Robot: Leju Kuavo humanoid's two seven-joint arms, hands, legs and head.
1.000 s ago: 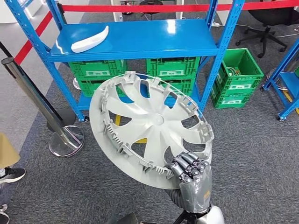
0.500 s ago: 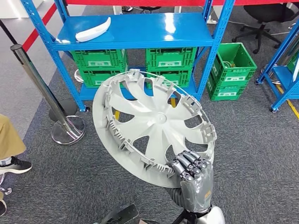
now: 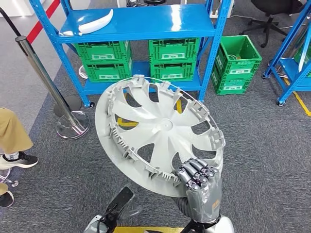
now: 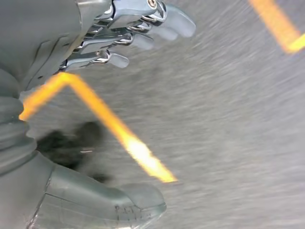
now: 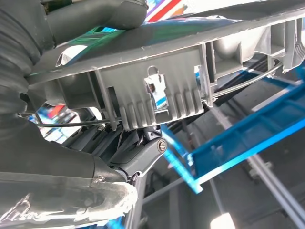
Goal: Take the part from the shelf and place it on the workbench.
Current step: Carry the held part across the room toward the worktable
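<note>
Background was pretty busy: green crates were stacked on the low level of the blue rack, with two more green crates sitting on the grey carpet just beside it. A chrome stanchion post leaned over its round base off to the side. A person's shoe poked in at the edge. Yellow floor tape ran across the carpet, and a black office chair sat further back.
</note>
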